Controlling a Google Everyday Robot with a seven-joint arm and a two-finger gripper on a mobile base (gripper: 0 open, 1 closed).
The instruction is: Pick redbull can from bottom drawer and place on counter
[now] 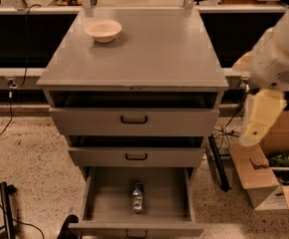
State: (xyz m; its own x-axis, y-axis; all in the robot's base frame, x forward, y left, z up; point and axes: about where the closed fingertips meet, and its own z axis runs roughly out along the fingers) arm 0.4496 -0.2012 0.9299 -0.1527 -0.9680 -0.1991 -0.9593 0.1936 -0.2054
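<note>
The tool [259, 118] hung at the right edge of the view, below the bulky white arm [279, 54]. It was beside the cabinet's right flank, at about the level of the upper drawers and holding nothing. Whether it stood wide or narrow I could not tell, for it showed only as one pale shape.

The redbull can [137, 197] was well apart from it, low and to the left. It was probably lying on its side, lengthwise near the middle of the bottom drawer [104, 195], which was pulled far out.

The step in hand looked like the reach. To do it well, the tool would need to swing in front of the cabinet and descend clear of the middle drawer [179, 157], which jutted slightly. It should then straddle the can across its narrow width, since a round can might roll if nudged.

Counted: one can, three grey drawers including the top drawer [184, 121], one cream bowl [103, 30] on the desk [154, 59], and one cardboard box [256, 179] on the floor to the right.
</note>
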